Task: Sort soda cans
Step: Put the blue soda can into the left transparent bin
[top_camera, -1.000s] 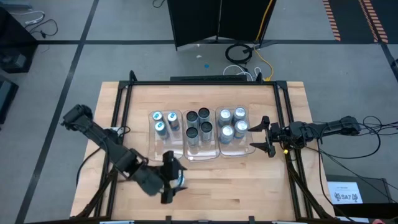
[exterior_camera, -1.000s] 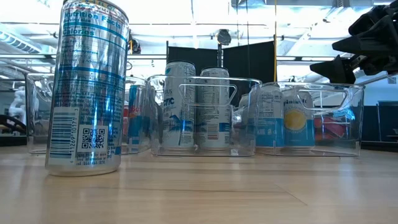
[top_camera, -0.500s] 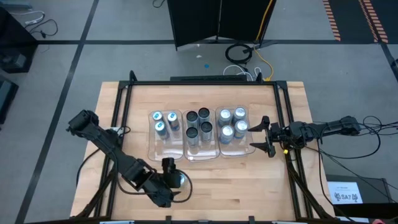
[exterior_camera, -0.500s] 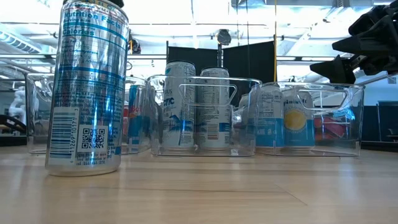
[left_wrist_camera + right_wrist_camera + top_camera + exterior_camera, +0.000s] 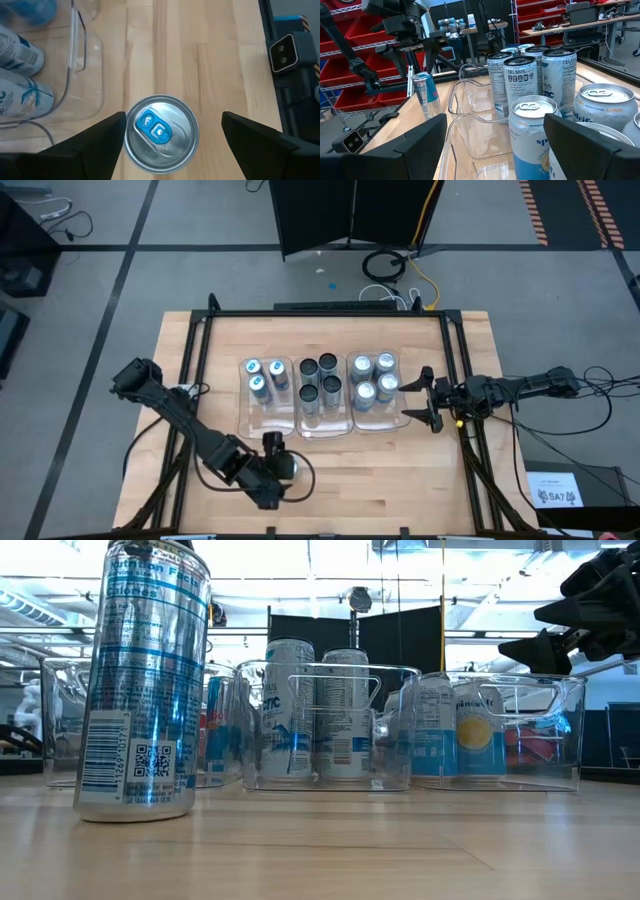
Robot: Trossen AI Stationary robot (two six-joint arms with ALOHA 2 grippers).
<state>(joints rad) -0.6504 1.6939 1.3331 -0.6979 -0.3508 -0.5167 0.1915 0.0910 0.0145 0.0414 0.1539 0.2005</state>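
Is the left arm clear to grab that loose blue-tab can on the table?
Probably yes. The left gripper is right above the blue-tab can, open, one finger on either side. The can stands alone on bare wood, clear of the nearest tray.

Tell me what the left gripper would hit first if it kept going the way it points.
Most likely the blue-tabbed soda can standing alone on the table: the open left gripper points down at a slant with that can's top between its fingers.

- Three trays [image 5: 322, 424] packed with cans [image 5: 318, 378] block the centre of your high view.
- One lone can [image 5: 283, 467] stands lower left of centre.
- Bare surface [image 5: 400, 480] lies open lower right.
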